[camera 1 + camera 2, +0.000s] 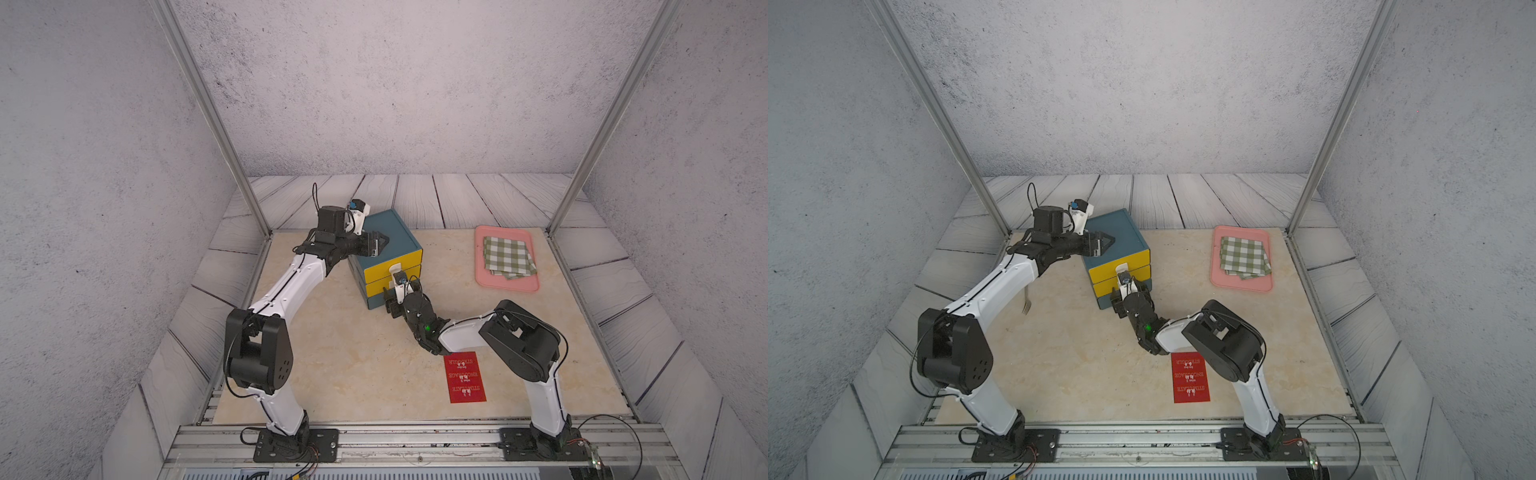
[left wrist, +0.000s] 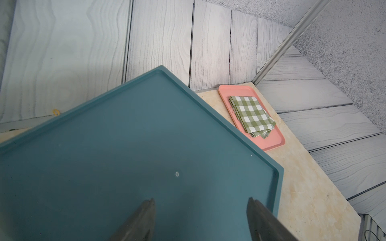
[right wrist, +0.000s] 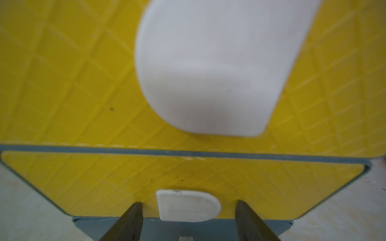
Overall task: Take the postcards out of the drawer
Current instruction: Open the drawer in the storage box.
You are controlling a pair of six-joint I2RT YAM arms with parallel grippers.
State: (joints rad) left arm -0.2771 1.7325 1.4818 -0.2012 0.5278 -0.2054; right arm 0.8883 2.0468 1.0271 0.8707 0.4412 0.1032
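Observation:
One red postcard (image 1: 467, 377) (image 1: 1191, 377) with white lettering lies flat on the table, near the right arm's elbow. The teal cabinet (image 1: 392, 232) (image 1: 1121, 232) has yellow drawer fronts, and both look pushed in. What the drawers hold is hidden. My right gripper (image 3: 188, 203) (image 1: 399, 293) is open at the lower yellow drawer (image 3: 83, 183). Its fingers stand either side of the small white handle (image 3: 188, 206), with a gap on each side. My left gripper (image 2: 201, 199) (image 1: 380, 243) hovers open over the cabinet's top (image 2: 125, 146), holding nothing.
A pink tray (image 1: 480, 257) (image 2: 277, 144) holding a folded green-white checked cloth (image 1: 509, 255) (image 2: 250, 112) sits at the back right. A fork (image 1: 1026, 301) lies on the table under the left arm. Metal frame posts stand at both back corners.

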